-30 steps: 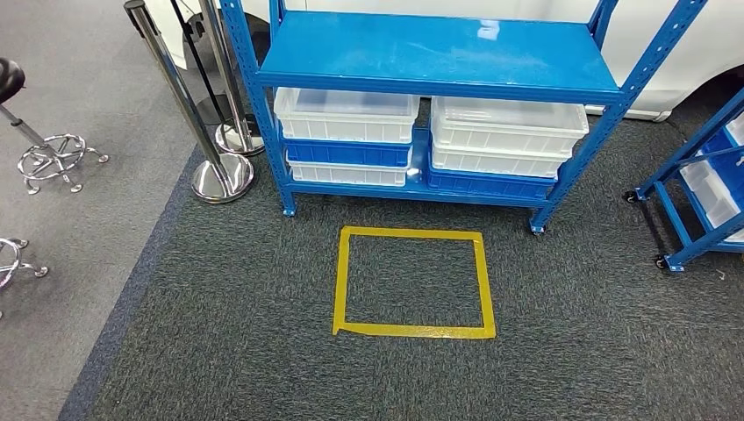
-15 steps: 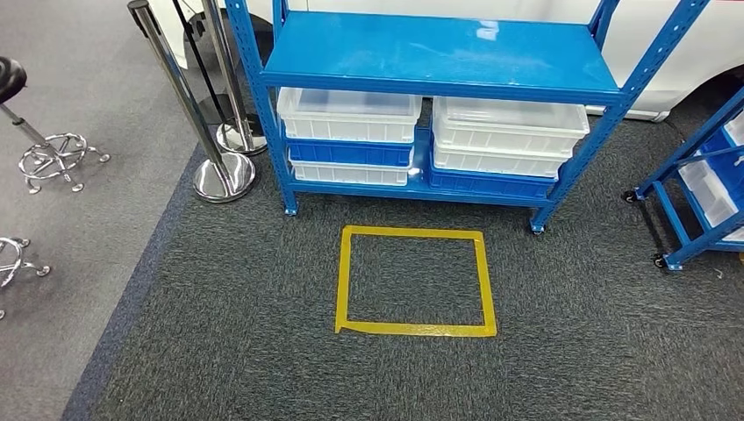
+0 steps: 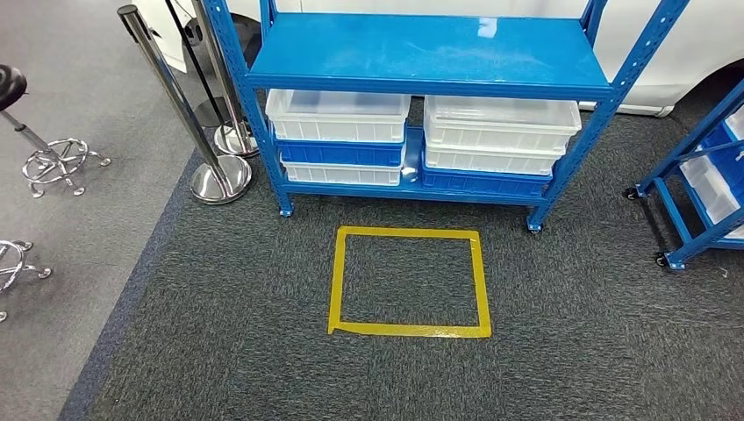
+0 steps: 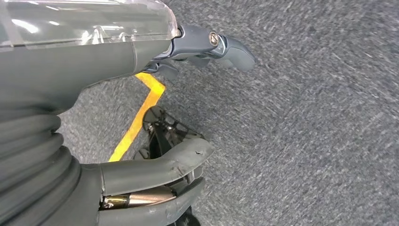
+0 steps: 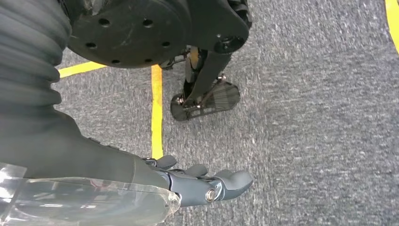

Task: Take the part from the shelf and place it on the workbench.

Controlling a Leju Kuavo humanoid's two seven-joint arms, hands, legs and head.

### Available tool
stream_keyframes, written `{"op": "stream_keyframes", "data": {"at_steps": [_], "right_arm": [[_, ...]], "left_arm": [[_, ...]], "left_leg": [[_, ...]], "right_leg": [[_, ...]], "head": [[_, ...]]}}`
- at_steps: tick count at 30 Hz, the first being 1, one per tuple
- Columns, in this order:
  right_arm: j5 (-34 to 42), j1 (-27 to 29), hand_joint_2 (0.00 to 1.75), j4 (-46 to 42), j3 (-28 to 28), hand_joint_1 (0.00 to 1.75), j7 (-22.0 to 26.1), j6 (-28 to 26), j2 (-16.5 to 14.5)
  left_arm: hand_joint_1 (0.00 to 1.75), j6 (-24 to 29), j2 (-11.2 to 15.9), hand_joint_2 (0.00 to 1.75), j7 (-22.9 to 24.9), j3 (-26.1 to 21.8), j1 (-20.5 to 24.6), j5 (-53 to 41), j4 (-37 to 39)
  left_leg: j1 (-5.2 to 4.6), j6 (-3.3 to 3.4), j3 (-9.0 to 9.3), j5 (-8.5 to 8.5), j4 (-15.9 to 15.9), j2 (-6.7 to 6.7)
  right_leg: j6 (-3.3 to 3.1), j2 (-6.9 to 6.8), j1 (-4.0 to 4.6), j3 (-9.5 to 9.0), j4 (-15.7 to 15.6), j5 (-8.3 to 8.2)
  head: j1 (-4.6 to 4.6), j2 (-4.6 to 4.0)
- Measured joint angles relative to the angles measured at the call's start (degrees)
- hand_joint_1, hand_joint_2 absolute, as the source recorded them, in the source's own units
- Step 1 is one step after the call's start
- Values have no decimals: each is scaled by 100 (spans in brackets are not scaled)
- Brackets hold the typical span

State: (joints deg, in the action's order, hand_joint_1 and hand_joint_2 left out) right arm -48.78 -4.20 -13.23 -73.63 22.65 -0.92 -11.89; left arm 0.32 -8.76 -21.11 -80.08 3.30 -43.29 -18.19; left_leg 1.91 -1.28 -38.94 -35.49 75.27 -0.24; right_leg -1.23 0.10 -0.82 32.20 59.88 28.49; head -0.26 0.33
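Observation:
A blue metal shelf (image 3: pixel 421 53) stands ahead of me with a bare top board. Under that board sit two translucent white bins (image 3: pixel 338 114) (image 3: pixel 500 123), each stacked on a blue bin (image 3: pixel 342 153) (image 3: pixel 487 182) and another white one. What lies inside the bins is hidden from this angle. My left hand (image 4: pixel 155 52) hangs at my side over the dark carpet, fingers (image 4: pixel 228 46) stretched out, thumb (image 4: pixel 164 160) apart, holding nothing. My right hand (image 5: pixel 155 181) hangs over the carpet too, its fingers (image 5: pixel 226 181) extended and empty.
A yellow tape square (image 3: pixel 405 330) marks the carpet in front of the shelf. Two chrome stanchions (image 3: pixel 219 175) stand left of the shelf, with stool bases (image 3: pixel 57 162) farther left. A second blue rack on wheels (image 3: pixel 693 193) is at the right edge.
The whole picture has shifted slightly, so the camera moved; the shelf and tape square sit a little further left. Nothing on the shelf has changed.

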Motion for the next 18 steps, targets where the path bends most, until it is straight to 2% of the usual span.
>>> {"op": "stream_keyframes", "data": {"at_steps": [1, 3, 4, 6, 9, 11, 13, 14, 15, 16, 17, 18], "right_arm": [[15, -2, 175, 0, -9, 0, -14, -1, 0], [34, -9, 175, -1, -31, 0, -38, 1, 0], [42, -15, 175, -1, -42, 0, -45, 4, 0], [57, -22, 175, -1, -61, 0, -47, 9, 0], [87, -29, 175, -1, -88, 0, -48, 13, 1], [106, -31, 175, -1, -95, 0, -51, 14, 2], [118, -29, 175, 1, -101, 0, -54, 25, 2], [121, -28, 175, 1, -105, 0, -55, 35, 2], [124, -26, 175, 1, -111, 0, -55, 51, 2], [128, -26, 175, 1, -116, 0, -56, 71, 2], [133, -26, 175, 1, -120, 0, -56, 86, 3], [136, -27, 175, 1, -122, 0, -56, 96, 3]], "left_arm": [[0, -7, 0, 175, 3, -1, -3, 1, 0], [0, -25, 0, 175, 2, -1, 1, 3, 0], [0, -35, 0, 175, 0, -1, 9, 7, 0], [0, -52, 0, 175, -9, -1, 17, 15, 0], [0, -60, -1, 175, -13, -3, 6, 25, 0], [0, -60, -1, 175, -11, -4, 7, 39, 0], [0, -60, 2, 175, -11, -5, 11, 54, 0], [0, -60, 2, 175, -11, -5, 10, 60, 0], [0, -60, 2, 175, -11, -7, 8, 63, 0], [0, -60, 2, 175, -11, -8, 6, 66, 0], [0, -61, 2, 175, -11, -9, 6, 67, 0], [0, -61, 1, 175, -11, -9, 5, 67, 0]], "left_leg": [[-13, 27, 62, 146, -143, 0], [-38, 85, 384, 536, -858, 1], [-54, 105, 535, 659, -1193, -1], [-90, 132, 659, 717, -1503, -7], [-93, 218, 679, 760, -1582, -5], [-77, 291, 692, 798, -1633, 5], [-94, 325, 685, 803, -1638, 12], [-103, 331, 685, 801, -1638, 14], [-110, 334, 687, 799, -1637, 14], [-114, 333, 695, 797, -1637, 10], [-116, 330, 706, 793, -1636, 5], [-117, 329, 712, 791, -1636, 2]], "right_leg": [[-1, 0, 11, -9, 3, 4], [17, 2, 23, -24, 19, 23], [40, 5, 33, -19, 36, 36], [103, 7, 45, -5, 48, 43], [193, 8, 29, 4, 70, 75], [236, 8, 13, 160, 421, 321], [264, 7, 6, 491, 1109, 666], [272, 7, 3, 631, 1389, 748], [275, 6, 3, 700, 1515, 731], [270, 6, 4, 667, 1428, 607], [255, 6, 5, 530, 1128, 401], [248, 6, 7, 450, 956, 286]], "head": [[-1, 0], [0, 0], [1, 0], [3, 0], [3, 0], [3, 0], [3, 0], [3, 0], [3, 0], [3, 0], [3, 0], [4, 0]]}}
